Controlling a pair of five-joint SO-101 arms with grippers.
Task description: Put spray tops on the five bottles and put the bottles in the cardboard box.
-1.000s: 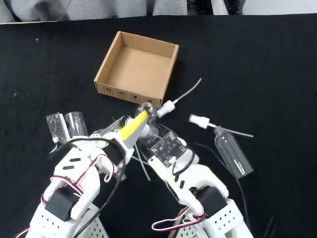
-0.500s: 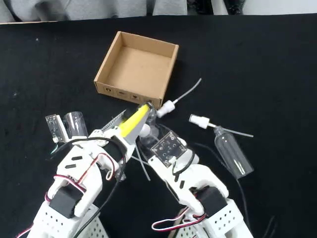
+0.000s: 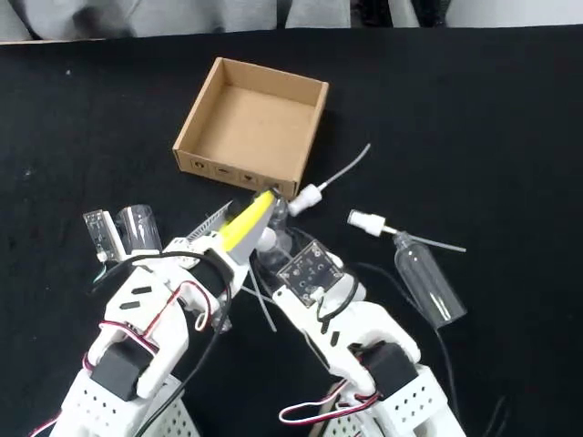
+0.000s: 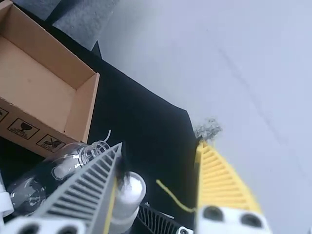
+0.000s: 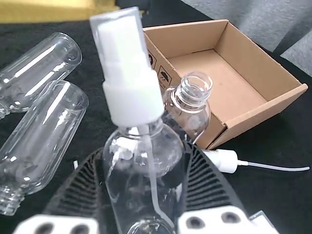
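Note:
My right gripper (image 5: 144, 158) is shut on a clear bottle (image 5: 141, 170) that carries a white spray top (image 5: 129, 73); from above this bottle (image 3: 267, 241) is just short of the cardboard box (image 3: 209, 168). An open-necked bottle (image 5: 190, 105) stands between it and the box's near corner. My left gripper (image 3: 248, 205) is open, its yellow and grey fingers spread beside the capped bottle, nothing held. In the left wrist view the left gripper (image 4: 161, 146) shows a wide gap, with the spray top (image 4: 129, 192) by the grey finger.
Two bare bottles (image 3: 123, 230) lie at the left, and one more bottle (image 3: 428, 278) at the right. Loose spray tops with long tubes lie by the box corner (image 3: 308, 196) and beside the right bottle (image 3: 367, 221). The box (image 5: 253, 73) holds nothing.
The left gripper has stayed open, its fingers spread apart beside the bottles. The right arm and its bottle have not moved.

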